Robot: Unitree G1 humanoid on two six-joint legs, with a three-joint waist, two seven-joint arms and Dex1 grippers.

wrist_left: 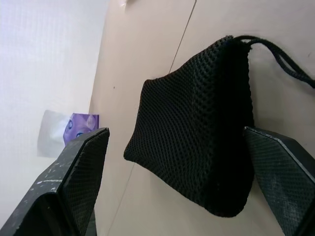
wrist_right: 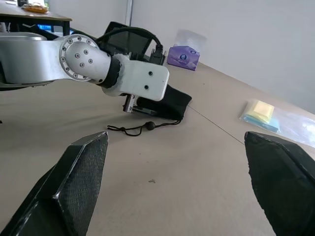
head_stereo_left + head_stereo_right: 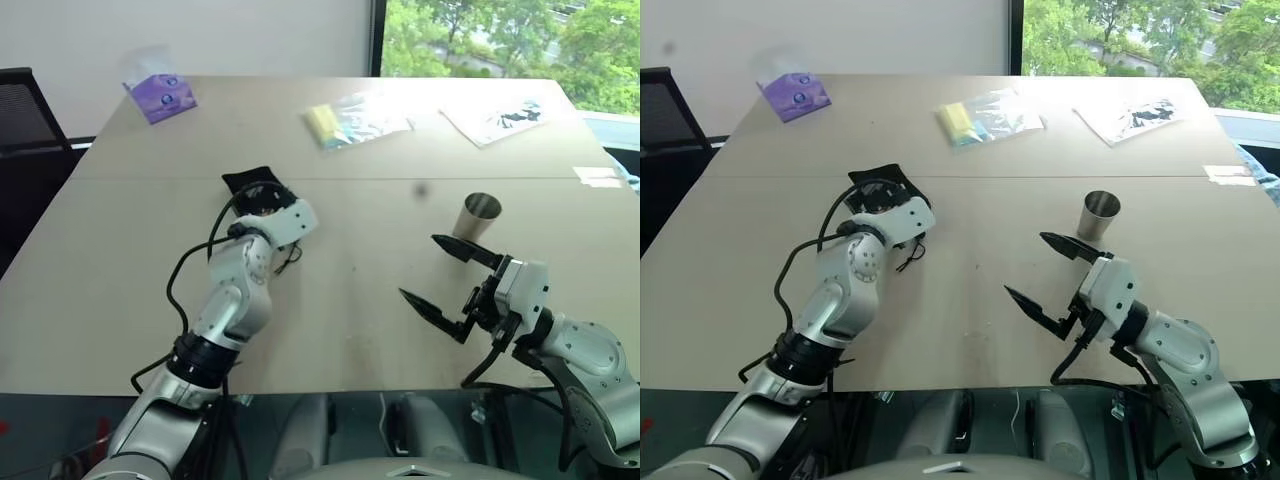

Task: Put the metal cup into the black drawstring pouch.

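The black drawstring pouch (image 1: 197,142) lies flat on the tan table (image 3: 350,330), left of centre, and also shows as pouch (image 3: 247,182). Its cord (image 2: 142,127) trails toward me. My left gripper (image 1: 174,140) is open, with the pouch between its fingers (image 1: 81,177) and close against one of them. The metal cup (image 3: 481,215) stands upright at the right, mouth up. My right gripper (image 3: 440,276) hovers open and empty just in front of the cup, not touching it.
A purple tissue pack (image 3: 160,97) sits at the far left of the table. A yellow item in a clear bag (image 3: 350,120) and a printed sheet (image 3: 498,118) lie at the back. A black chair (image 3: 25,110) stands beside the left edge.
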